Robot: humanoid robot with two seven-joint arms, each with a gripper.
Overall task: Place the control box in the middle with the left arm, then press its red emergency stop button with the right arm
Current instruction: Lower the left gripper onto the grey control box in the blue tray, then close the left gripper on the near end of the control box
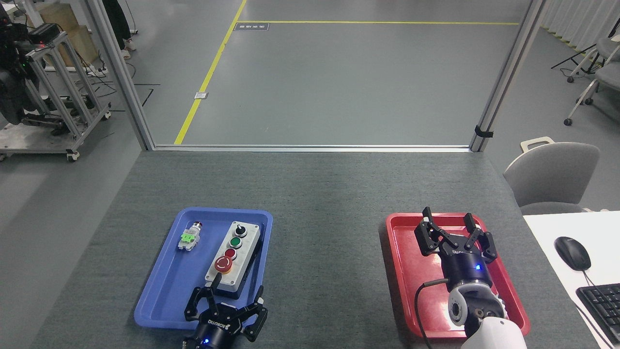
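— So, how far along is it?
— Barely begun. The control box [234,258] lies in the blue tray [164,295], left of the bare middle [329,252].
— And the grippers?
— The left gripper [226,303] sits at the box's near end, fingers spread, seemingly not gripping. The right gripper [455,228] hangs open over the red tray [402,271]; the red stop button [223,264] is unpressed.

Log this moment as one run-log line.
phase: reach | control box: in blue tray, not grasped | left gripper: open at box's near end | right gripper: open over red tray | e-stop: unpressed
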